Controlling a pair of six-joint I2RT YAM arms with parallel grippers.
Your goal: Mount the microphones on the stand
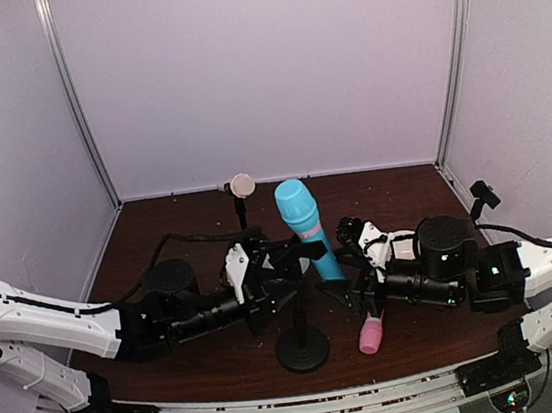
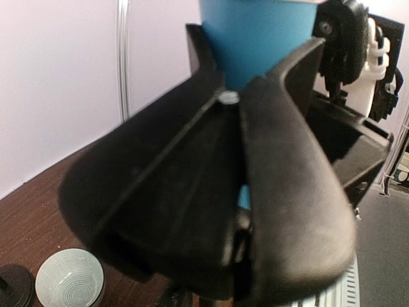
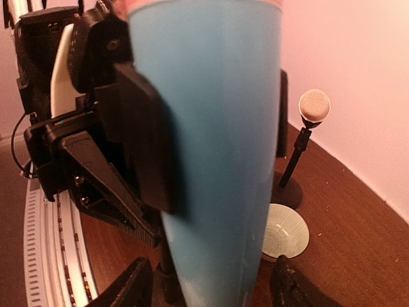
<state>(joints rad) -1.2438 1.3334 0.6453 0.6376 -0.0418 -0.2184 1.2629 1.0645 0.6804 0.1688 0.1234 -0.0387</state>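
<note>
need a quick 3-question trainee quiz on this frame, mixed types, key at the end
1. True or false: the pink microphone is already mounted on a stand.
2. Fill in: the cream microphone sits on a small stand at the ___ of the table.
3. Which one stands between the fingers of the right gripper?
A) cream microphone
B) sky-blue microphone
C) pink microphone

Key: 1 false; 2 back; 3 B
</note>
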